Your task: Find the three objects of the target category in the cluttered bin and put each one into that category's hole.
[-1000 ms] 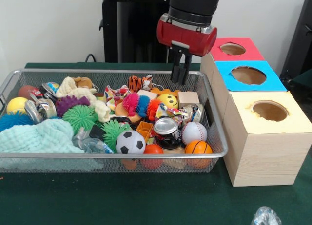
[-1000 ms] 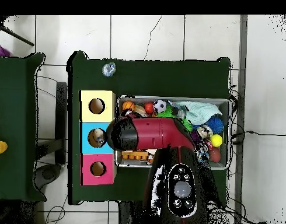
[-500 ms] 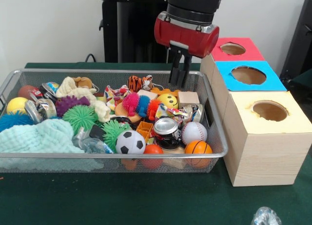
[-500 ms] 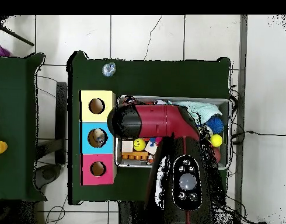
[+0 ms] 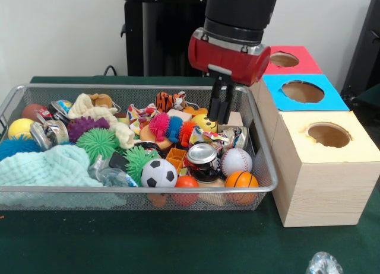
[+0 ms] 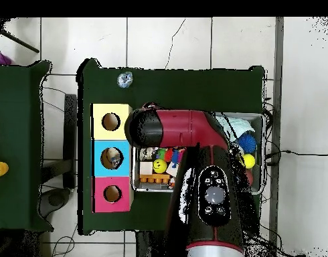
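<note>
The silver wire-mesh bin (image 5: 136,190) is full of toys. One see-through crinkly plastic bottle (image 5: 110,174) lies in it at the front left, beside the teal cloth. A second crinkly bottle (image 5: 323,264) lies on the green table outside the bin; it also shows in the overhead view (image 6: 124,79). My gripper (image 5: 219,120) hangs over the bin's right part, high above the toys, nearer the front than the yellow smiley ball (image 5: 204,123). It is empty, with a narrow gap between its fingers. In the overhead view the arm (image 6: 187,130) hides the gripper and much of the bin (image 6: 153,189).
Three wooden boxes with round holes stand right of the bin: yellow (image 5: 323,167), blue (image 5: 303,91), red (image 5: 285,59). Something pale shows in the blue box's hole (image 6: 113,157). A shiny metal can (image 5: 202,155), a baseball (image 5: 236,162) and a soccer ball (image 5: 158,174) lie near the gripper.
My gripper has come toward the bin's near side, from over the middle to high above the near part. It still holds nothing. The toys have not moved.
</note>
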Robot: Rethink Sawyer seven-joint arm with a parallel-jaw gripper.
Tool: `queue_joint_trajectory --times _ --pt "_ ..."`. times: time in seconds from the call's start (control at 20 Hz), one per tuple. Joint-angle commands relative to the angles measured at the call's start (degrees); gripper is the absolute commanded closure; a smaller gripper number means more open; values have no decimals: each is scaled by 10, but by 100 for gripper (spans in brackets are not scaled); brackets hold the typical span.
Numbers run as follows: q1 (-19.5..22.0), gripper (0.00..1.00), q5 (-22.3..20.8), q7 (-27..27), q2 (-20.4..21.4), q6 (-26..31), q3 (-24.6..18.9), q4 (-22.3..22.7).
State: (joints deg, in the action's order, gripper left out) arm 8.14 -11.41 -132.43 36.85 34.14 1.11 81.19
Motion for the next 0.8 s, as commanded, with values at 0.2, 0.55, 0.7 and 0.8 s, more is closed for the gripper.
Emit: queue_joint_trajectory --times 0.2,0.55,0.7,0.8 --pt "-13 100 -20 -6 -58 -24 -37 2" --pt "-34 100 -17 -10 -70 11 -23 -42" --pt "-31 100 -8 0 -85 41 -27 -97" --pt "-26 100 -5 11 -96 61 -29 -138"
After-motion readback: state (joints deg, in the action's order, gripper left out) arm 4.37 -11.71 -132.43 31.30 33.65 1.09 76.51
